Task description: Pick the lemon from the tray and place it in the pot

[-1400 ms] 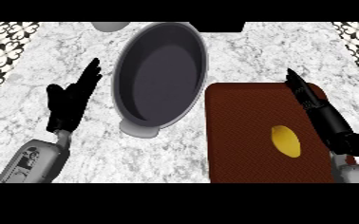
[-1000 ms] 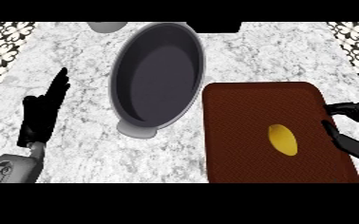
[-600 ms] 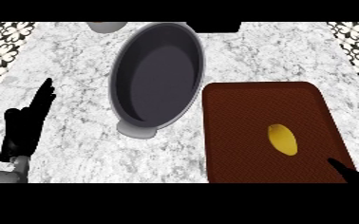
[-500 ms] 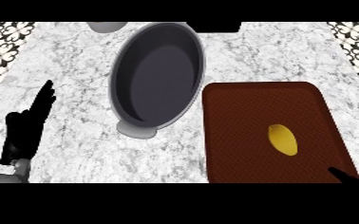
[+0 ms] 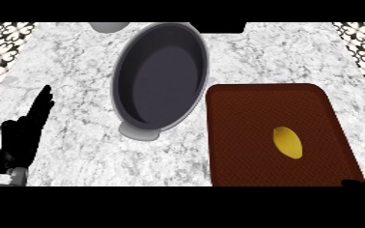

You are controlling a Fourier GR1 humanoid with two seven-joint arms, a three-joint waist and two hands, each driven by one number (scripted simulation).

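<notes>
A yellow lemon [image 5: 287, 142] lies on the right half of the dark brown tray [image 5: 239, 125], which sits at the right of the marble counter. The dark grey oval pot [image 5: 161, 77] stands left of the tray, its near handle [image 5: 139, 131] pointing toward me. My left hand [image 5: 22, 134] rests open at the lower left edge, fingers straight and pointing up, well clear of the pot. Of my right hand [image 5: 351, 182] only a small black tip shows at the lower right corner, below the lemon and apart from it.
A grey round object [image 5: 108, 26] is cut off at the top edge behind the pot, and a black block [image 5: 217, 27] sits beside it. Patterned wall strips show at both upper corners. Bare marble lies between my left hand and the pot.
My right hand has drawn back down from beside the tray until only a tip shows at the lower right. My left hand has slid left and down toward the edge.
</notes>
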